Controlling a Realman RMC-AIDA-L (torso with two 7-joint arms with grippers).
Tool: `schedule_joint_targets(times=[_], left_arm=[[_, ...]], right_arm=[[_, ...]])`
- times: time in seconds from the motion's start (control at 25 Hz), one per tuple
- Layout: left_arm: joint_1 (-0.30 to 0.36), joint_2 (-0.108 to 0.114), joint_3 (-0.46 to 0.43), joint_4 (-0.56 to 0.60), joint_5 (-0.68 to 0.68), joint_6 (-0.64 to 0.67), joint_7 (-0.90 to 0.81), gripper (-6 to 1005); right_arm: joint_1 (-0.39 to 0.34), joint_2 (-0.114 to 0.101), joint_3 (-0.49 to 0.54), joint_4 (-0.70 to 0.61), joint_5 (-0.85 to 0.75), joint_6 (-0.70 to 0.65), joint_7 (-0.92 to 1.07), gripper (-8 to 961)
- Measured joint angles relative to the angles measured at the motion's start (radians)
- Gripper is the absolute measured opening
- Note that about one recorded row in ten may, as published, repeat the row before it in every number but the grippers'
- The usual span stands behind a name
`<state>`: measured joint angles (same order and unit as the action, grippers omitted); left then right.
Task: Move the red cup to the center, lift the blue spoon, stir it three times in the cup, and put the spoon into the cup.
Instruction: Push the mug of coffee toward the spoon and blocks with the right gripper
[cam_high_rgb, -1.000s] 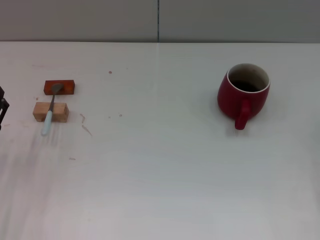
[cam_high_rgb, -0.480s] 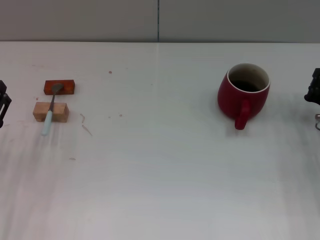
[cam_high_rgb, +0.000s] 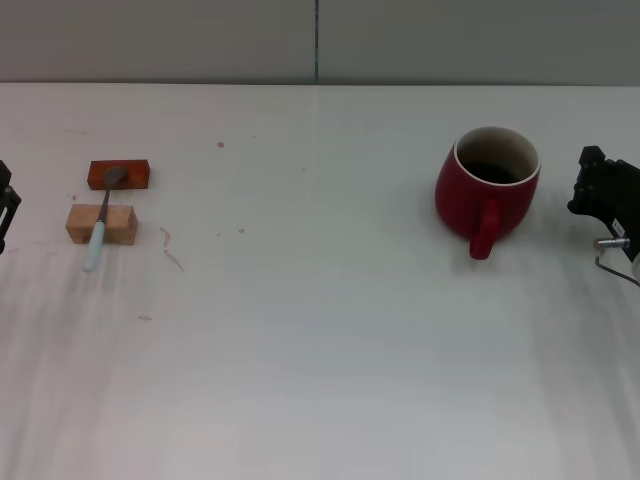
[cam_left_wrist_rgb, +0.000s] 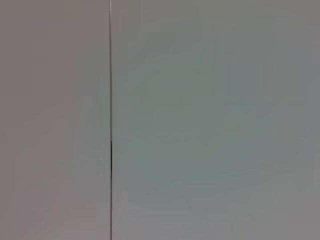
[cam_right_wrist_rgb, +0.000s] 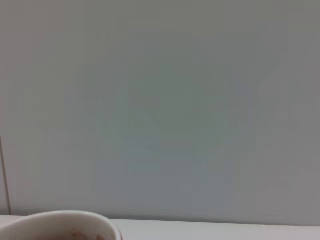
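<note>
The red cup stands upright on the right side of the white table, its handle toward the front. Its pale rim shows at the edge of the right wrist view. The blue spoon lies at the left, its bowl on a red-orange block and its handle across a tan wooden block. My right gripper is at the right edge, just right of the cup and apart from it. My left gripper is at the left edge, left of the blocks.
The white table runs to a grey wall at the back. Small marks dot the table right of the blocks. The left wrist view shows only the wall with a vertical seam.
My right gripper has come in from the right edge and moved left toward the cup. The left gripper, cup and spoon have stayed in place.
</note>
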<state>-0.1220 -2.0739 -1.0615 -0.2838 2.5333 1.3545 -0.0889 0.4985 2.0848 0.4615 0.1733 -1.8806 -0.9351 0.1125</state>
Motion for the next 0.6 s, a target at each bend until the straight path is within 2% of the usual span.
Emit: schedule_joint_targets(times=[0.6], left_arm=[[0.006, 0.0, 0.0, 0.0, -0.001, 0.004, 0.0, 827]], right_arm=[[0.008, -0.001, -0.042, 0.04, -0.028, 0.001, -0.001, 17]])
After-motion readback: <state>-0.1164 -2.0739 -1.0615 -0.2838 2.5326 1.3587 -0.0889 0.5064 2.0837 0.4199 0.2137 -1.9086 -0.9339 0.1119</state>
